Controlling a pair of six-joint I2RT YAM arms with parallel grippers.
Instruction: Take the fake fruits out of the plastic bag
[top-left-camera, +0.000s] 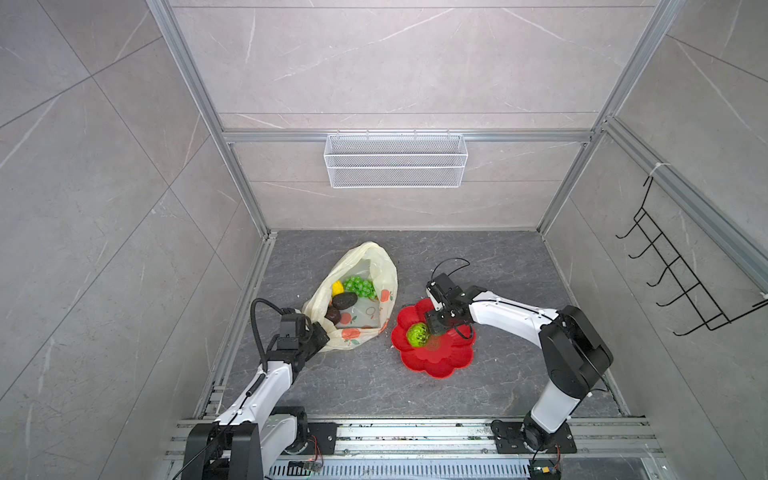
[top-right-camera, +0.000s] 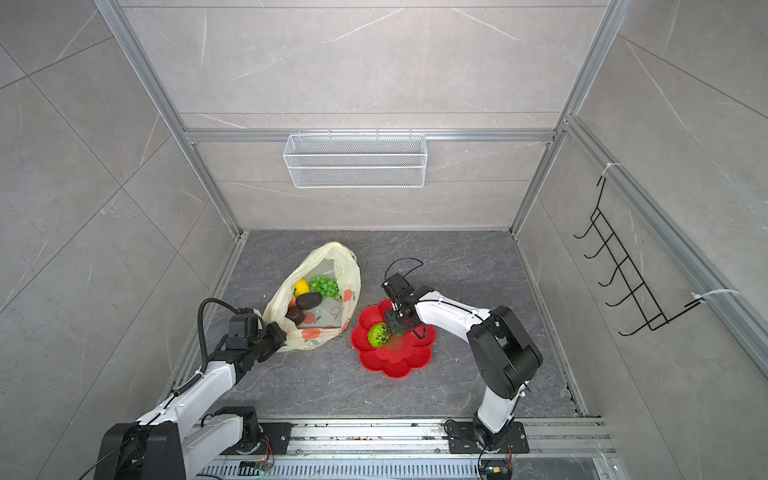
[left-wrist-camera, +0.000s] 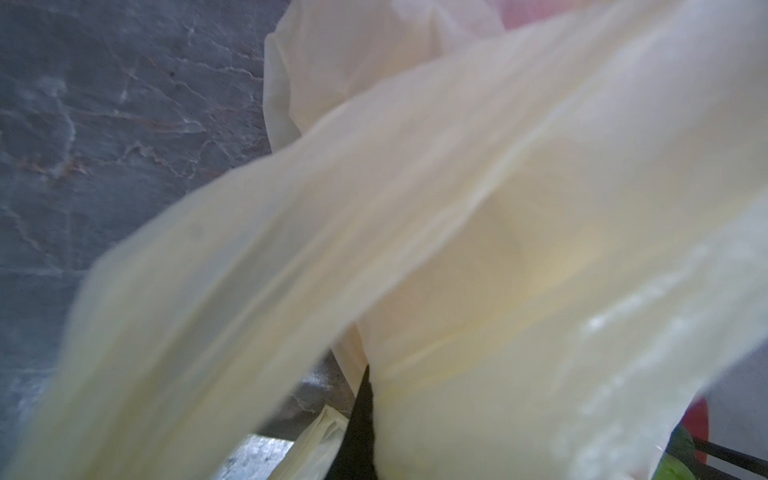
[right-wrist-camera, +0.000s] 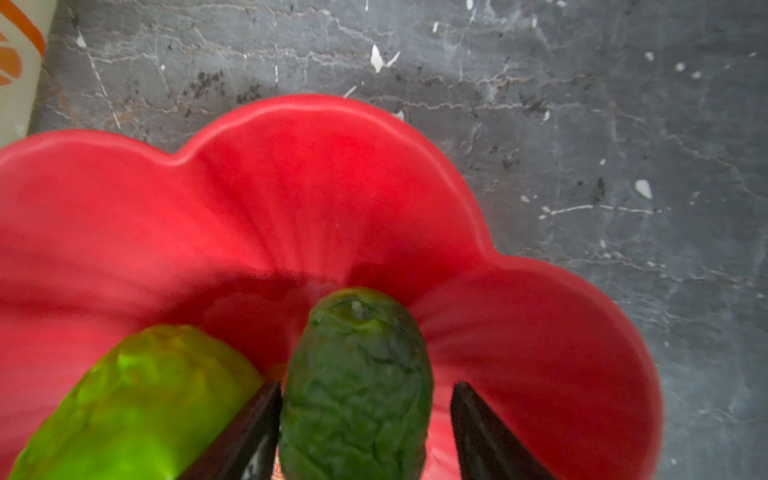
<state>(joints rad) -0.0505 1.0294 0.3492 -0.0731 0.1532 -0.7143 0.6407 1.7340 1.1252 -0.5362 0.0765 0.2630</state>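
1. Only the right wrist view shows a dark green fruit (right-wrist-camera: 357, 374) on the red plate (right-wrist-camera: 332, 137), between the right gripper's fingers (right-wrist-camera: 249, 432). In both top views the right gripper (top-left-camera: 432, 329) hides it.
2. That claw stands apart. One finger is right against the fruit or just beside it, I cannot tell which. The other finger shows a clear gap, so nothing is clamped.
3. A green ball (top-left-camera: 417, 335) lies on the plate just beside the dark green fruit, and shows in the top views and the right wrist view.
4. The left wrist view is nearly filled with blurred film of the bag (left-wrist-camera: 457, 249), with one black finger (left-wrist-camera: 361, 415) at it. The top views show the left gripper (top-left-camera: 323, 334) at the bag's near-left edge, its claw together and pinching the film.
5. The bag lies on the table (top-left-camera: 478, 266), just left of the plate and not touching it.
6. Only the top views look into its mouth, where grapes (top-left-camera: 360, 286), a yellow fruit (top-left-camera: 337, 287) and two brown fruits (top-left-camera: 345, 300) lie together.
7. The bag's long axis runs from the left gripper away to the far side, leaning slightly right. Its mouth gapes upward and its orange-printed side faces the plate.
8. The dark green fruit is oblong. Its long axis runs along the fingers and its stem end points away from the gripper.
9. A wire basket (top-left-camera: 395, 160) on the back wall and a hook rack (top-left-camera: 685, 270) on the right wall are well apart from all this.
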